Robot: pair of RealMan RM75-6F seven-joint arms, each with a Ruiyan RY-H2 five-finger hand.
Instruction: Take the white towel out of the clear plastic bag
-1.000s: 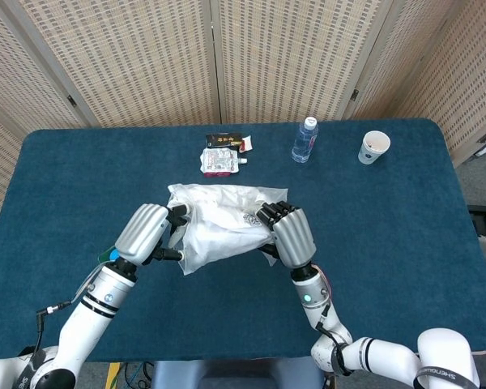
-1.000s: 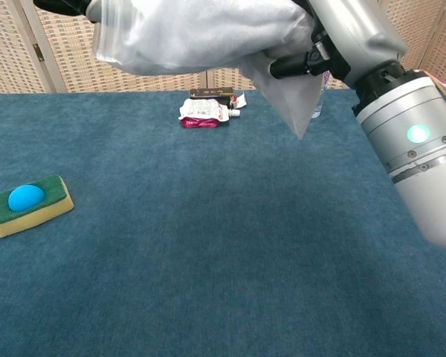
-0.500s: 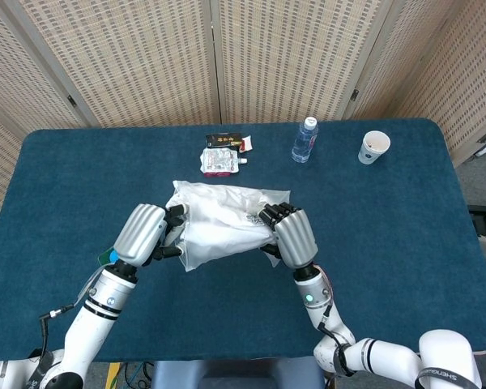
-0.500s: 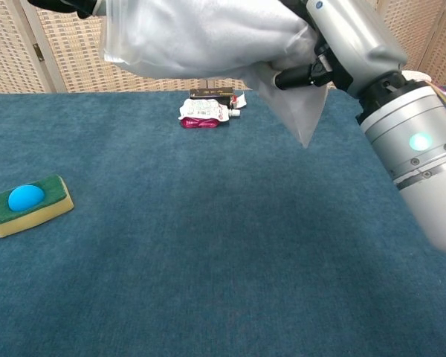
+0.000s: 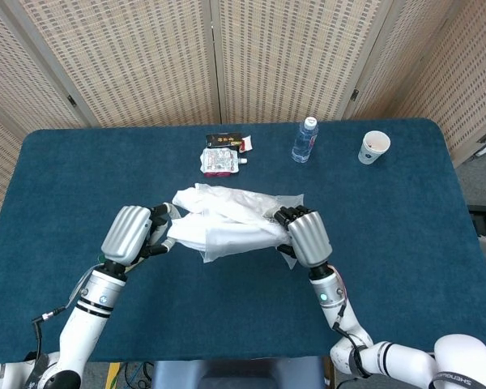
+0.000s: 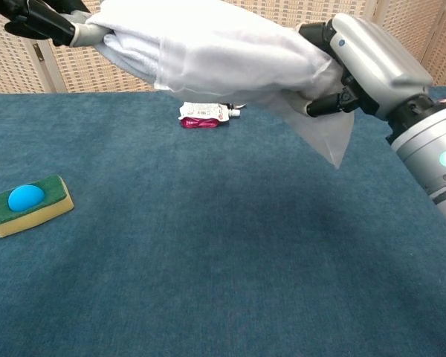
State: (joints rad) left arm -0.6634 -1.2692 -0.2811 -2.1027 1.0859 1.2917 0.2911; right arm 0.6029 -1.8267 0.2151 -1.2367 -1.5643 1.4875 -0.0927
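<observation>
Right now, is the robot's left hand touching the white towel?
Touching. In the chest view the left hand grips the end of the white towel that sticks out of the clear plastic bag.

Blue table (image 5: 405, 235) carries bottle (image 5: 304, 140), cup (image 5: 373, 147), pouch (image 5: 221, 161), sponge (image 6: 28, 204).

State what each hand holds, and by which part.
Left hand grips the white towel's exposed end; right hand grips the clear plastic bag's opposite end.

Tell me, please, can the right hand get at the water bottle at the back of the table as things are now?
Probably not yet. The right hand holds the clear plastic bag, with the white towel partly out and gripped by the left hand. The table between it and the water bottle looks free, but its fingers are occupied.
</observation>
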